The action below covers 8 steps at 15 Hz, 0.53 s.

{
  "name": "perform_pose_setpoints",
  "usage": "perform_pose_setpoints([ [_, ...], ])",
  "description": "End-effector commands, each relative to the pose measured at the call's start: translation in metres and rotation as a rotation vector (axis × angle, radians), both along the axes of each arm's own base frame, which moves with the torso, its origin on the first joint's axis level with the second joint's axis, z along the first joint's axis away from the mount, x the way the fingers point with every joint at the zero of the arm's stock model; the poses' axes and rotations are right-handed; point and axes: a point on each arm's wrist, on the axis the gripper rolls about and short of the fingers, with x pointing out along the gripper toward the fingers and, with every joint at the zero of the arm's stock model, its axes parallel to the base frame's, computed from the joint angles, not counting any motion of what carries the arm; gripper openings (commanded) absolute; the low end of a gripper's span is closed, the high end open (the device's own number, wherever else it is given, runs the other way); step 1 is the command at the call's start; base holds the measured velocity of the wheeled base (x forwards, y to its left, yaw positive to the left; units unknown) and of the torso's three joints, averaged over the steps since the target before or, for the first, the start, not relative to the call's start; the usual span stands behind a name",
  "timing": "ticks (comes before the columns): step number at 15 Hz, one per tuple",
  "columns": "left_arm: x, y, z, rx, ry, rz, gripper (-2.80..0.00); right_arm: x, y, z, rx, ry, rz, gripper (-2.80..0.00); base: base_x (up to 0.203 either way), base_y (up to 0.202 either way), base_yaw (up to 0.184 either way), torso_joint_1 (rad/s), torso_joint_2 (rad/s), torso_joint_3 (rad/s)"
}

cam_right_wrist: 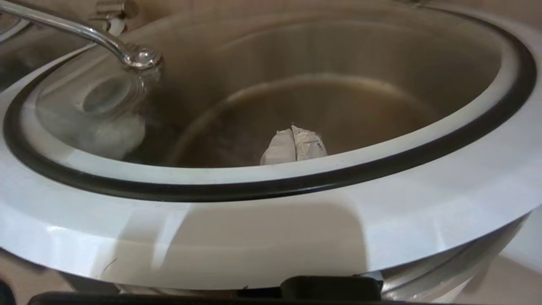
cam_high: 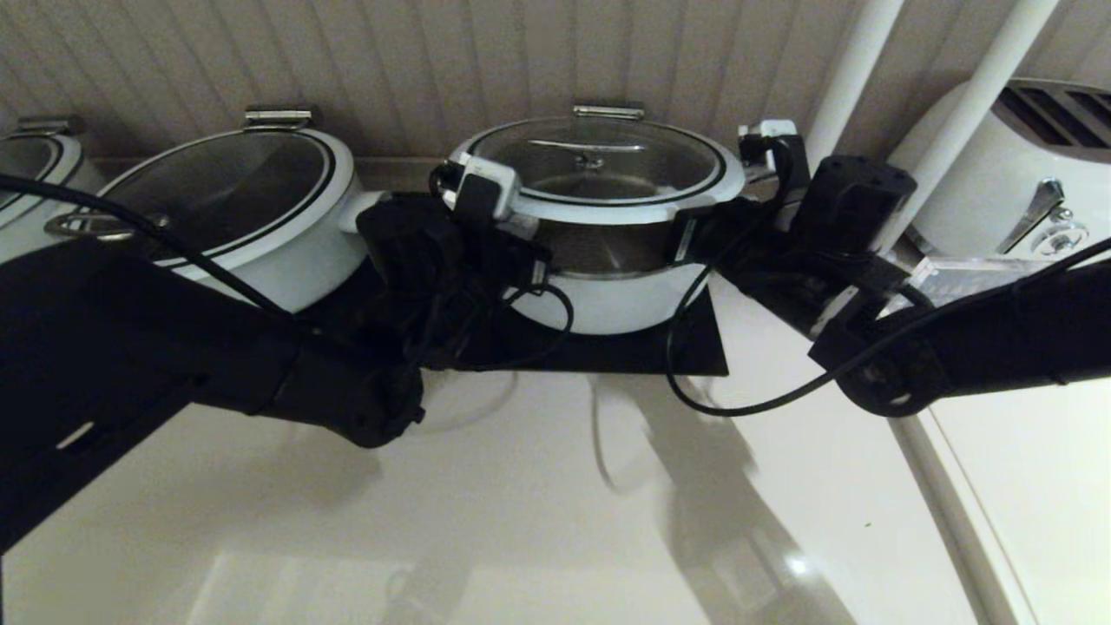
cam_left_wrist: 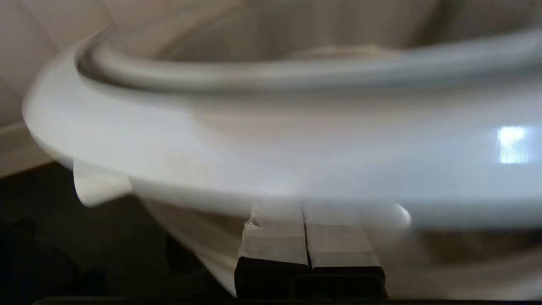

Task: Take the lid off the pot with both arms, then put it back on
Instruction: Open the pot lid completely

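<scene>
The lid (cam_high: 599, 165), clear glass with a broad white rim and a steel loop handle (cam_right_wrist: 135, 57), hangs level a little above the pot (cam_high: 608, 304). The pot's steel inside shows in the gap between them. My left gripper (cam_high: 521, 239) is at the lid's left side. In the left wrist view its fingers (cam_left_wrist: 275, 237) are pressed together, with the tips under the white rim (cam_left_wrist: 271, 140). My right gripper (cam_high: 690, 234) is at the lid's right side. In the right wrist view its shut tips (cam_right_wrist: 292, 142) show through the glass, under the rim (cam_right_wrist: 271, 237).
A wider white pot with darker lid glass (cam_high: 252, 217) stands close on the left, and another pot (cam_high: 35, 174) at the far left. The pots stand on a black mat (cam_high: 686, 347). A white appliance (cam_high: 1024, 174) and two white poles (cam_high: 851, 78) are at the right, with the wall close behind.
</scene>
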Motion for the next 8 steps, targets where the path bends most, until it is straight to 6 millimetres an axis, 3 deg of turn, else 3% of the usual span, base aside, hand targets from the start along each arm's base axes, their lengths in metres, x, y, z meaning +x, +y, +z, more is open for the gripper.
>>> perform_pose_setpoints([
  [1,-0.005,0.003,-0.001,0.004,0.005,0.002,-2.8,0.001,0.001,0.002,0.006,-0.011,0.001,-2.8,0.0,0.0,0.0,0.0,0.0,0.0],
  [8,-0.043,0.025,-0.009,0.056,0.082,0.001,-2.8,0.002,0.0,0.006,0.012,-0.023,-0.001,-2.8,0.0,0.0,0.0,0.0,0.0,0.0],
])
